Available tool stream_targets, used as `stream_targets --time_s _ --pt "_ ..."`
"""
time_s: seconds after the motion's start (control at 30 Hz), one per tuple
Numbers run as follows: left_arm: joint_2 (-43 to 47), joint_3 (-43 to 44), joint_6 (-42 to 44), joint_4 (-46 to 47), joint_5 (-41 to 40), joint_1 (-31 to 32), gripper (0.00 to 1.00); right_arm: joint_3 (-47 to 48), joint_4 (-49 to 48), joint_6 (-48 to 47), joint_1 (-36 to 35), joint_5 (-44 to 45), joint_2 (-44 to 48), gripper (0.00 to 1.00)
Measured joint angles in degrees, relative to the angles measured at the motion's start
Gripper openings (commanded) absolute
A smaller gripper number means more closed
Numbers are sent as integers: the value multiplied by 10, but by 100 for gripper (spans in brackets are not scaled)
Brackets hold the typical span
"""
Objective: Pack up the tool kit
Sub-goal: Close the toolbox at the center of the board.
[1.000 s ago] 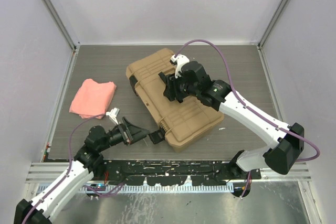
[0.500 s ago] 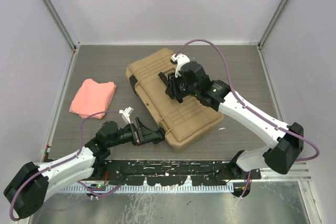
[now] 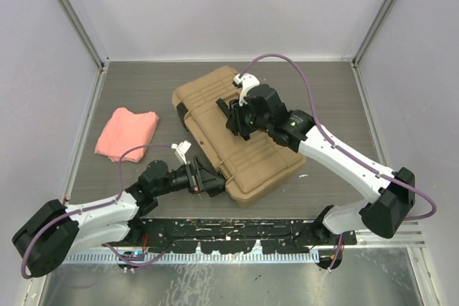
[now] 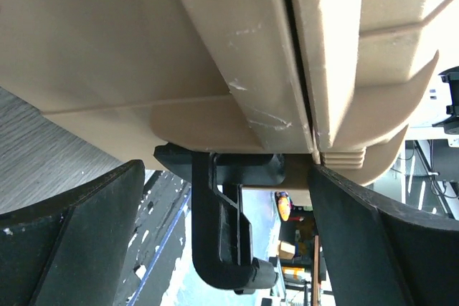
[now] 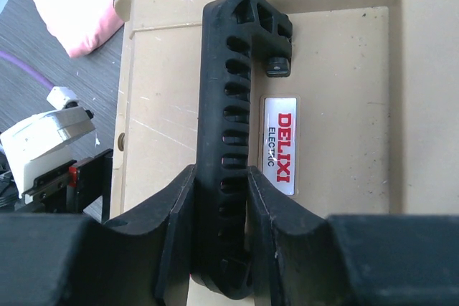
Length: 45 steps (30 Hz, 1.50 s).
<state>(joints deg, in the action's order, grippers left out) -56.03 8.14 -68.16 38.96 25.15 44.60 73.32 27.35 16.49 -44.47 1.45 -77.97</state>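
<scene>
Top external: tan case (image 3: 262,163) lies diagonally, far-left to near-right.

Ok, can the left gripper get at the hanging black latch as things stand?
Probably yes: the left gripper is open at the near edge of the case, and the latch hangs unblocked between its fingers in the wrist view.

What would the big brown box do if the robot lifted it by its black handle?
It would probably stay stiff: the case looks like hard ribbed plastic. It might swing or tilt, since the right gripper pinches only the handle.
</scene>
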Motion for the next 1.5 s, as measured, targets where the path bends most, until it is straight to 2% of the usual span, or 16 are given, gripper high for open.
stream_targets --time_s 0.5,0.83,1.0,1.17,1.5 --pt "-71 9 -6 101 10 8 98 -9 -14 -9 0 0 5 18" --pt "-71 9 -13 101 10 8 100 -9 -14 -1 21 -23 5 13" --pt "-71 9 -14 101 9 9 93 -6 -13 13 44 -68 0 13" --pt "-46 4 -12 79 1 9 90 -2 -14 17 51 -82 -5 13" --pt "71 0 19 -38 -8 9 89 -2 -23 16 58 -91 -9 13"
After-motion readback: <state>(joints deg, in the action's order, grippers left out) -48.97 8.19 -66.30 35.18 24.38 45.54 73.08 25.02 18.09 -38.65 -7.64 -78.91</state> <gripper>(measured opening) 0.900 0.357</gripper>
